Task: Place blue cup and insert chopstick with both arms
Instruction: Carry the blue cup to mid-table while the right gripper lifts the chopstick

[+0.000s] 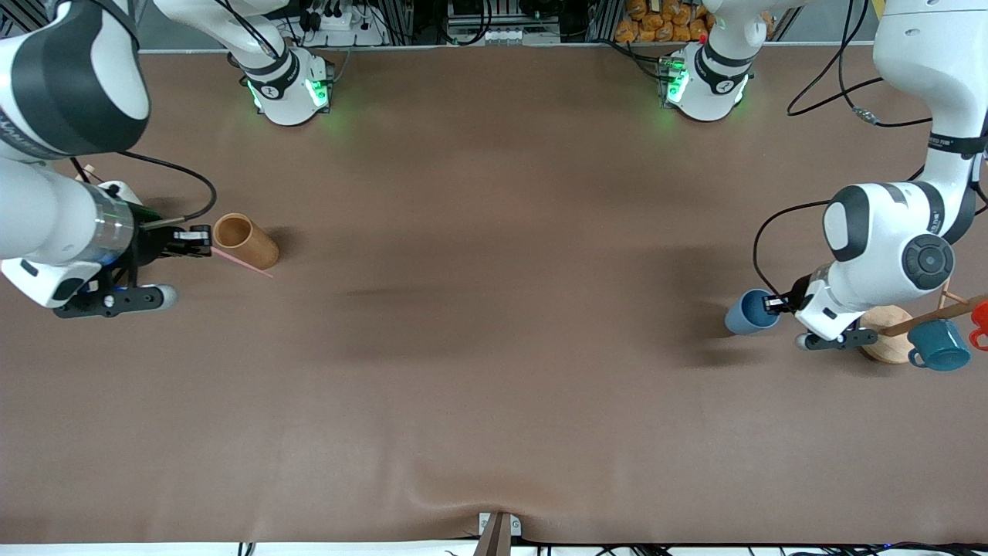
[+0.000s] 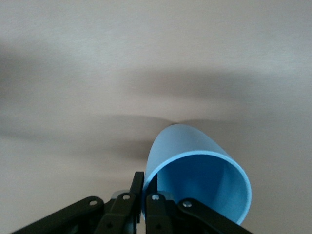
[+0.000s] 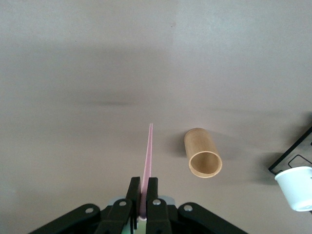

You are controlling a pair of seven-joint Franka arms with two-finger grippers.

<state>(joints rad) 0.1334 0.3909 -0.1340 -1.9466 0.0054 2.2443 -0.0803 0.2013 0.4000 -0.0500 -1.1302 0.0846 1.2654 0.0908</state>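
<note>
The blue cup (image 1: pixel 750 312) is held upright above the table at the left arm's end. My left gripper (image 1: pixel 774 303) is shut on its rim, one finger inside and one outside; the wrist view shows the cup (image 2: pixel 197 180) with its mouth toward the camera. The pink chopstick (image 1: pixel 241 262) sticks out from my right gripper (image 1: pixel 202 240), which is shut on its end at the right arm's end; the wrist view shows the chopstick (image 3: pixel 146 163) between the fingers.
A tan wooden cylinder (image 1: pixel 245 241) stands upright beside the chopstick, also in the right wrist view (image 3: pixel 202 153). A wooden rack (image 1: pixel 895 333) with a teal mug (image 1: pixel 940 345) and a red mug (image 1: pixel 980 323) stands by the left arm. A white cup (image 3: pixel 295 187) shows in the right wrist view.
</note>
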